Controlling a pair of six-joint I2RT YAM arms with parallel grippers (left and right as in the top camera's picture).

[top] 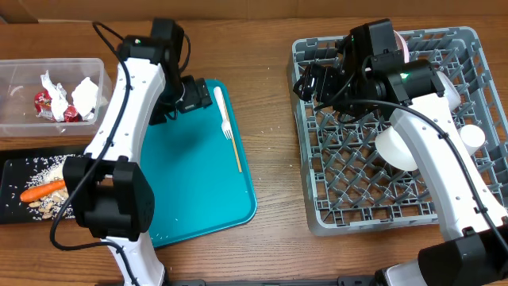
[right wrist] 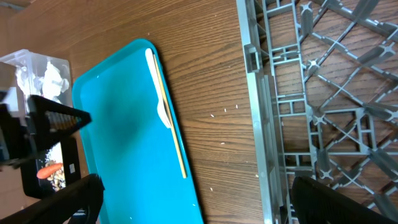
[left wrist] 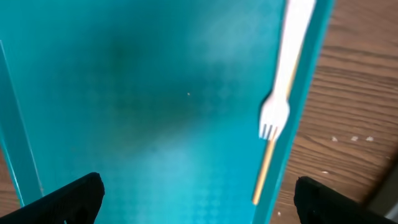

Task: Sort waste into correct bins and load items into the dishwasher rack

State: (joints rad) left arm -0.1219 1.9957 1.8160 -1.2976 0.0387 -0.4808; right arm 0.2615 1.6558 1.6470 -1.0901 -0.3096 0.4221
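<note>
A white fork (top: 225, 119) lies beside a thin wooden stick (top: 236, 153) on the teal tray (top: 198, 183). My left gripper (top: 197, 94) hovers open and empty over the tray's far end, with the fork (left wrist: 280, 93) to its right. My right gripper (top: 306, 83) stands open and empty over the grey rack's (top: 317, 210) left rim (right wrist: 258, 93). In the rack are two white bowls (top: 399, 148) (top: 446, 89), a white cup (top: 472, 137) and a pink plate (top: 403, 44). The clear tub (top: 16, 119) holds a red wrapper (top: 45, 102) and napkins (top: 86, 94). The black tray (top: 12, 175) holds a carrot (top: 41, 191) and rice.
Bare wooden table (top: 274, 143) separates the teal tray from the rack, with a few rice grains on it. The tub and black tray sit at the left edge. Both arms' white links cross the tray and the rack.
</note>
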